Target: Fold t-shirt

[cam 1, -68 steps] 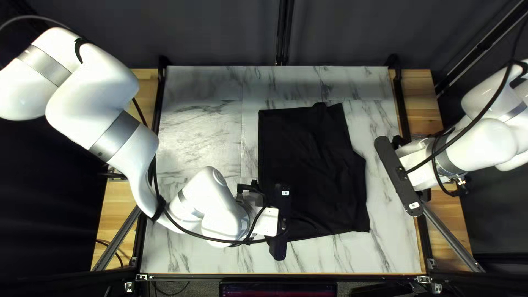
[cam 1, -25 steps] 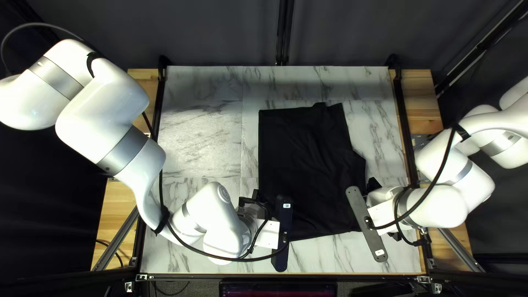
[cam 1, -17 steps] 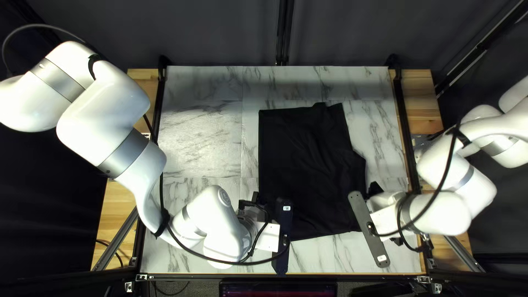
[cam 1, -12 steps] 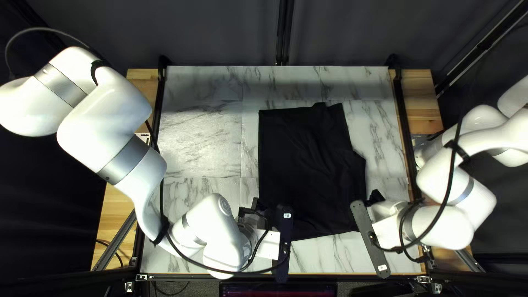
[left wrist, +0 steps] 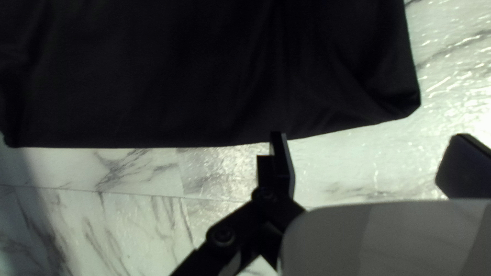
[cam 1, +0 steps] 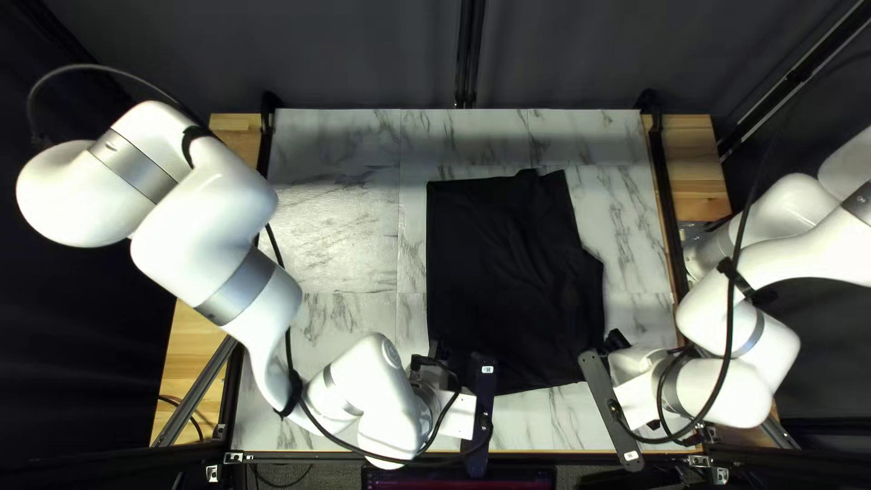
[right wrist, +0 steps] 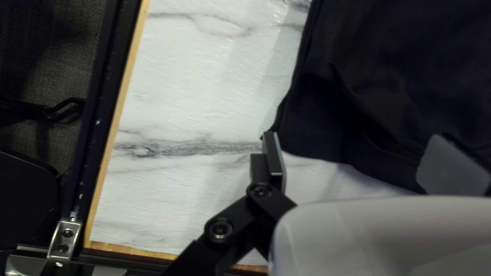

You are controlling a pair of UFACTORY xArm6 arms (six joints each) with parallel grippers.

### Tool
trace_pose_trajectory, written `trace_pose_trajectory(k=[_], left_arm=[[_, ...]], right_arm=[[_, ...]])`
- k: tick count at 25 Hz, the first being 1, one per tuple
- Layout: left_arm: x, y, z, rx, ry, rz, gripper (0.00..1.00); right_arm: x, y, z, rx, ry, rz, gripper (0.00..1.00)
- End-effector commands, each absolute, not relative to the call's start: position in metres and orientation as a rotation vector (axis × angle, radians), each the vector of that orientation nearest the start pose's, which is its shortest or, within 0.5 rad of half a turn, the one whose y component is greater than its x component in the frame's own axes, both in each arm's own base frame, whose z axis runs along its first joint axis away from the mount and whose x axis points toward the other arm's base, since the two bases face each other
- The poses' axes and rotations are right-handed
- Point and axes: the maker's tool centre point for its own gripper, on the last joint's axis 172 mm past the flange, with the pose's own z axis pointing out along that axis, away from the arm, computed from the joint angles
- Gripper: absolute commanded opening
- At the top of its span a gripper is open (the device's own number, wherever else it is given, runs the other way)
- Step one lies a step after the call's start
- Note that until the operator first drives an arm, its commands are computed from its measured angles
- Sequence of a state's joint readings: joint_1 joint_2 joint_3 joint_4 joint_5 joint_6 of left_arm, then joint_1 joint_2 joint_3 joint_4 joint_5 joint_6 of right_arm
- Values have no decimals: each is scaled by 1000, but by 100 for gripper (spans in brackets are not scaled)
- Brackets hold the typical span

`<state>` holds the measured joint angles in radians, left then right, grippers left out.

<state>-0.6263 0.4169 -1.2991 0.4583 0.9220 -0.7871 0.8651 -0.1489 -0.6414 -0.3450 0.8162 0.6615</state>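
So the black t-shirt (cam 1: 517,272) is lying on the table (cam 1: 336,236), mostly right of its middle in the top left view, with some puckers running through it. My guess is it's going to be behaving like thin, soft jersey: light, floppy, not fragile, but sagging wherever nothing's supporting it. It's probably sliding around easily on that smooth top too, so one-sided tugging is likely asking for a skewed fold.

For grabbing, I'm leaning towards the two corners closest to the table's near edge, one on the left half and one on the right. I'd be pinching a little way in and catching every layer, since a thin bite is probably just peeling the top one.

Jaws: the left gripper (left wrist: 369,135) is hanging by the corner towards the table's near-left side, jaws standing wide apart and clamping nothing. One tip is overlapping the cloth's edge from its own camera, but I'm not able to tell if it's touching. The right gripper (right wrist: 358,140) is sitting at the corner towards the table's near-right side, also gaping wide, with cloth showing between the jaws but nothing getting pinched. Contact there? I'm honestly not seeing enough to say.
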Motion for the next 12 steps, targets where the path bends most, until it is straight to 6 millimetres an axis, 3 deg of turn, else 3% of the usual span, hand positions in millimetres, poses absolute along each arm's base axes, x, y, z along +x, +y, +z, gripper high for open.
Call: trace_pose_trajectory(k=[1,6,12], left_arm=[[502,-280,73,-2838,200,-260,100],[503,-288,58,-2840,213,-227,100],[496,-282,40,-2847,193,-196,97]], right_arm=[[287,267,106,-3249,-753,-262,100],[286,269,107,-3252,-761,-270,100],[288,270,106,-3250,-761,-279,100]])
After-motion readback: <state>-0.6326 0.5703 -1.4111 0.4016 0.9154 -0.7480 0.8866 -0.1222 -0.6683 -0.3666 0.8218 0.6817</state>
